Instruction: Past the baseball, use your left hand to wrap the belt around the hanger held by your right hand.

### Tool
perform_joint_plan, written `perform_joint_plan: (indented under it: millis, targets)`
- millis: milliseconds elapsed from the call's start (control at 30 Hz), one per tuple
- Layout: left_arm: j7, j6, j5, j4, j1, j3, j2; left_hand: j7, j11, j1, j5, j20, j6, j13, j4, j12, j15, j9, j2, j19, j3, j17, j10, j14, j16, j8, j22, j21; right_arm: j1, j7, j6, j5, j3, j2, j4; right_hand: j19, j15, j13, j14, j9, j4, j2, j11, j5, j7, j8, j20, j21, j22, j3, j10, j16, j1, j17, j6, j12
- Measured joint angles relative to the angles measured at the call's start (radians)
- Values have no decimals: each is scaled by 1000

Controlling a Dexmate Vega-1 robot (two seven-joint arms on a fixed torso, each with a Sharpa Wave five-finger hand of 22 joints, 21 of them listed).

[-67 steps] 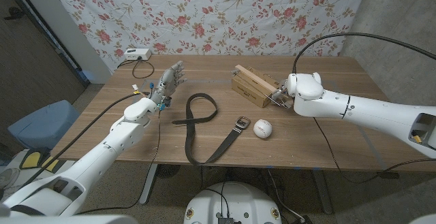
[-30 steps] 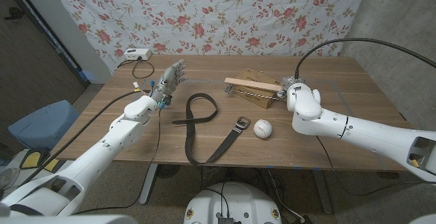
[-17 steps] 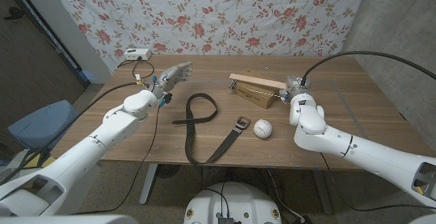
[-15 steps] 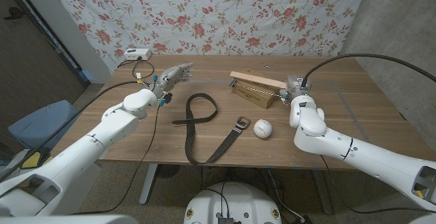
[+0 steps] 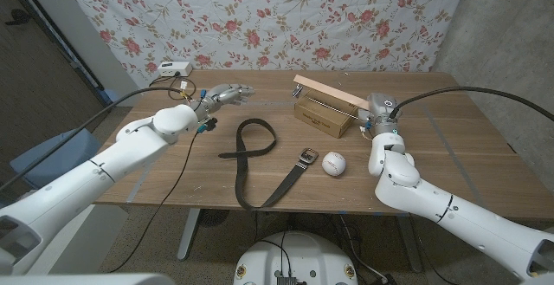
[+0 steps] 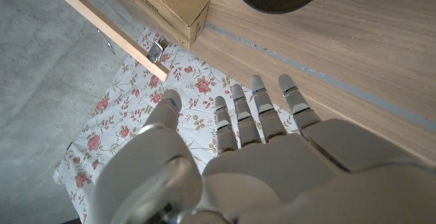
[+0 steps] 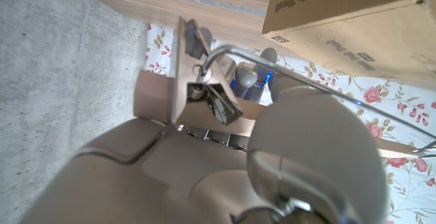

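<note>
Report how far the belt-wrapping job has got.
Done: the right hand holds the wooden hanger raised over the cardboard box. In hand: the left hand hovers open, away from the belt. Left: picking up the belt, which lies on the table beside the baseball, and wrapping it.

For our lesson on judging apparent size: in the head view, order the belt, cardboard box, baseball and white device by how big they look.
1. belt, the longest span
2. cardboard box
3. baseball and white device: about alike; the device lies farther from the camera, so unranked.
</note>
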Motion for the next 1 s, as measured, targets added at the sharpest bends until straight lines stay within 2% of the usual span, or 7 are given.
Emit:
perform_joint_plan:
  millis: [33,133,333,433,633,833,1000]
  targets:
    - [-2,4,2,-122,0,13,83,0,0,2,0,-4,0,2,0,0,-2,0,-2,-4,0,1,0,-2,4,0,0,0,-8,-116,55,26,7,1,-1,0,0,0,0,0,0,0,0,0,0,0,0,0,0,0,0,2,0,0,0,1]
    - [-22,44,23,-135,0,13,92,4,0,13,0,-4,-4,4,-2,0,-2,0,-13,-4,-2,5,0,-2,14,-4,0,0,-30,-146,75,34,26,3,-2,0,0,0,0,0,3,0,-1,0,0,4,0,6,-5,3,1,7,0,0,0,8]
    - [-77,183,113,-317,-25,42,198,9,2,27,4,-4,-9,14,10,0,2,0,-28,-4,-27,17,-2,-17,18,-15,4,0,-63,-198,117,47,58,4,-3,0,0,0,0,0,4,-1,-2,4,0,6,0,13,-6,4,2,16,-1,0,0,16]
    - [-101,252,161,-317,-25,42,198,12,5,27,7,-4,-6,16,15,0,0,0,-38,-4,-32,20,-3,-22,22,-15,5,0,-76,-198,117,47,72,3,-3,0,0,0,0,-5,4,-1,-2,4,0,6,0,17,-9,4,2,21,-1,0,0,23]
    - [-153,352,237,-445,-63,87,250,26,4,50,14,-10,29,26,11,21,0,0,-60,3,-44,28,29,-21,33,-15,5,2,-94,-238,167,59,95,-1,1,-6,0,0,0,-6,7,-1,-7,4,0,10,6,24,-13,7,-4,27,-1,0,0,35]
    - [-170,374,257,-523,-132,155,267,20,1,92,23,-13,49,37,7,33,-4,5,-71,6,-48,36,32,-18,38,-10,5,4,-98,-260,213,69,100,-2,3,-6,0,0,0,-10,7,-7,-7,8,-2,12,6,28,-18,7,-4,28,-7,0,-2,45]
    - [-334,513,429,-559,-203,231,263,56,-6,149,33,-17,103,57,13,70,-18,5,-81,10,-60,50,63,-3,61,-10,5,9,-113,-272,242,76,130,-8,18,-6,0,0,0,-10,8,-6,-9,8,-2,14,6,36,-18,9,-2,32,-11,0,-2,54]
